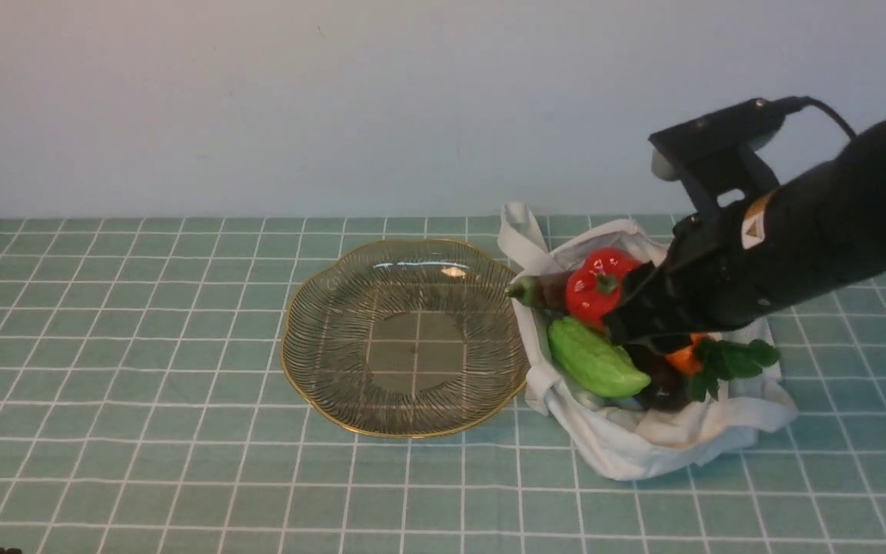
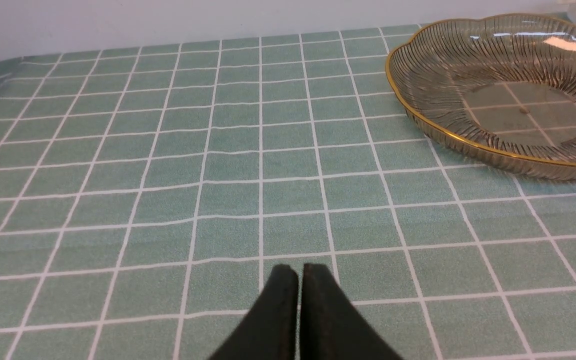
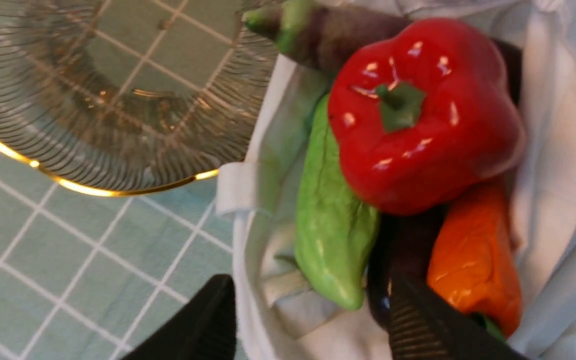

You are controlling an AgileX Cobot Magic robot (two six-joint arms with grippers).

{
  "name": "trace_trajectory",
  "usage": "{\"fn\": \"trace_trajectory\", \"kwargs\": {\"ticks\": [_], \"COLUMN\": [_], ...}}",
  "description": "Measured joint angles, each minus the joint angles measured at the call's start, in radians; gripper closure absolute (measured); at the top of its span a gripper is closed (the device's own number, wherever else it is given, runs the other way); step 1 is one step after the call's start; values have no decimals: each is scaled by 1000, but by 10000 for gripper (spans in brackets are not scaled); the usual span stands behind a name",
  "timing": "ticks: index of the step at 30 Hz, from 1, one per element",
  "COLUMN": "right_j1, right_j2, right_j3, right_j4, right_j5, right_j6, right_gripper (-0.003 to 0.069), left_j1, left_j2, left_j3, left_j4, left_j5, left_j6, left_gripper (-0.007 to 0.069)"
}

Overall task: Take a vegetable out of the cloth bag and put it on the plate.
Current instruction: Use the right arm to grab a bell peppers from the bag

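Your right gripper is open; the pepper, right of centre, looks slick and rigid: clamp its broad sides.

The bell pepper is glossy and smooth, dotted with bright highlights. The cloth bag is soft, matt white fabric, creased. The plate is clear ribbed glass with a shiny gold rim. The gourd has a waxy sheen; the tablecloth looks matt and finely grained.
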Motion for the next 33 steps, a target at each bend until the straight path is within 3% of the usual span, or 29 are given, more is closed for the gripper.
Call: {"fn": "trace_trajectory", "kwargs": {"ticks": [2,4,8,25,33], "right_j1": [5,6,6,6,7], "right_j2": [22,64,110,256,271], "right_j3": [-6,-6,-6,-8,-10], "right_j4": [-40,-112,-197,-571,-601], "right_j5": [-11,-43,-89,-249,-259], "right_j6": [21,42,103,421,456], "right_gripper": [162,39,-22,-32,-20], "left_j1": [0,0,0,0,0], "left_j2": [0,0,0,0,0], "left_j3": [0,0,0,0,0], "left_j4": [0,0,0,0,0], "left_j5": [0,0,0,0,0], "left_j6": [0,0,0,0,0], "left_gripper": [629,629,629,629,629]}}
